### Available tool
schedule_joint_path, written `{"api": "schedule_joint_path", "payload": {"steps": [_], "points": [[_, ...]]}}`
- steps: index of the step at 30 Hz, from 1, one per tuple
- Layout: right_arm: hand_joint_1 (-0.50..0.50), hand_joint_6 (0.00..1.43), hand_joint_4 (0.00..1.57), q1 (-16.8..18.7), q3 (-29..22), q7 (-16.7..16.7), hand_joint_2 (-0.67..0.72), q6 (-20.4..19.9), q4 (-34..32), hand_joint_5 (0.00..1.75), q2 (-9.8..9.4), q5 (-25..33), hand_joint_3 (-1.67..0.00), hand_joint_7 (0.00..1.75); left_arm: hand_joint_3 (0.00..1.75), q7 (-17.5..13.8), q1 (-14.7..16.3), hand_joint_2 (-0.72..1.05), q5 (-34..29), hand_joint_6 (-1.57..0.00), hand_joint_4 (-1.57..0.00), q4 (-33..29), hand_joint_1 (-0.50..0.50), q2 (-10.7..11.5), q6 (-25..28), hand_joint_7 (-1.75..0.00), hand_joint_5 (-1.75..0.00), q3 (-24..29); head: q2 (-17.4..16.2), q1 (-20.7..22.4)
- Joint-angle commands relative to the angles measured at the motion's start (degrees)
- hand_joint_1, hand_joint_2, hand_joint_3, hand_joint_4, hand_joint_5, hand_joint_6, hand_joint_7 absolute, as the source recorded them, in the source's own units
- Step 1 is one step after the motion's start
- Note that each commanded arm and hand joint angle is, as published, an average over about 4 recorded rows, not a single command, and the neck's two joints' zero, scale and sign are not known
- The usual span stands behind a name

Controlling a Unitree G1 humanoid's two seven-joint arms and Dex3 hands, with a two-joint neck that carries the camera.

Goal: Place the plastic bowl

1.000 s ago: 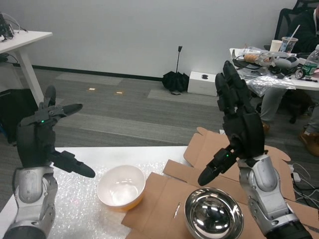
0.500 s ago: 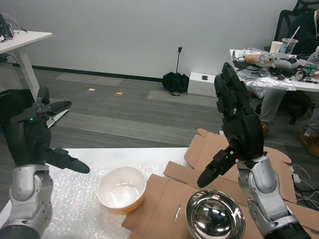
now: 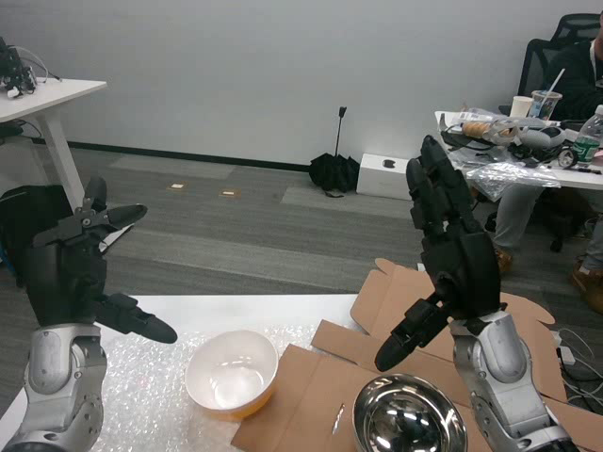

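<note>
- Here, the plastic bowl (image 3: 232, 372) is sitting upright on a sheet of bubble wrap (image 3: 151, 395) that is covering part of the white surface (image 3: 283, 309); its inside is white and its outer wall is showing orange at the lower edge.
- The bowl's right rim is lying just beside, perhaps touching, the edge of the flattened cardboard (image 3: 311, 377) spread to its right.
- The left hand (image 3: 71, 273) is hanging in the air to the left of the bowl and above it, well apart from it, with its fingers (image 3: 141, 325) spread wide and holding nothing; one finger is reaching toward the bowl without touching it.
- The right hand (image 3: 452, 254) is standing raised to the right of the bowl, also apart from it, with its fingers stretched upward, the thumb angling down and nothing in its grasp.
- A shiny metal bowl (image 3: 409, 414) is resting on the cardboard to the right of the plastic bowl, just below the right hand's thumb.
- Beyond the bowl, on the grey floor near the far wall, a folded black umbrella (image 3: 334, 169) is leaning beside a white box (image 3: 384, 175).
- Far to the bowl's right, a cluttered desk (image 3: 513, 155) is carrying cups, a bottle and wrapped things, and a seated person (image 3: 528, 202) is showing partly behind it.
- Far to the bowl's left, the corner of another white desk (image 3: 47, 94) is showing.
</note>
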Motion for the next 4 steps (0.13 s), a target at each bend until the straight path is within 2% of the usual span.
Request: {"api": "schedule_joint_path", "payload": {"steps": [1, 4], "points": [[-0.48, 0.0, 0.0, -0.6, -0.4, -0.5, 0.42, -1.2, 0.3, 0.0, -0.77, 1.1, 0.0, 0.0, 0.09, -0.1, -1.5, -0.5, 1.0, -1.44, -1.5, 1.1, -0.38, -0.6, 0.5, -0.35, -0.21, -0.5, 0.3, -1.3], [-0.47, 0.0, 0.0, -0.6, -0.4, -0.4, 0.41, -1.3, 0.1, 0.0, -0.94, 1.7, 0.0, 0.0, 0.09, 0.0, -1.7, -0.55, 1.2, -1.44, -1.5, 1.3, -0.39, -0.8, 0.6, -0.35, -0.21, -0.8, 0.4, -2.1]]}}
